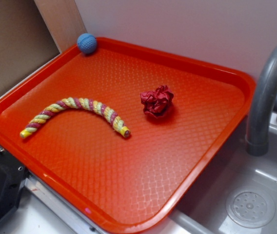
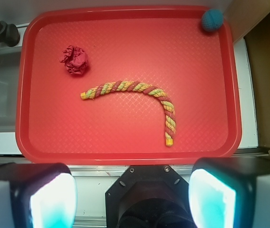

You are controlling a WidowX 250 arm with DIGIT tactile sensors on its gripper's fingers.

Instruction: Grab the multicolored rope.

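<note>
The multicolored rope lies curved on the orange-red tray, left of the middle; its strands are yellow, pale green and maroon-pink. In the wrist view the rope bends like a hook near the tray's centre. My gripper hangs high above the tray's near edge, well short of the rope. It is open, its two fingers wide apart with nothing between them. The gripper does not appear in the exterior view.
A dark red crumpled wad sits on the tray beside the rope's far end. A small blue ball rests in a tray corner. A grey faucet and sink drain lie beyond the tray. A cardboard panel stands behind.
</note>
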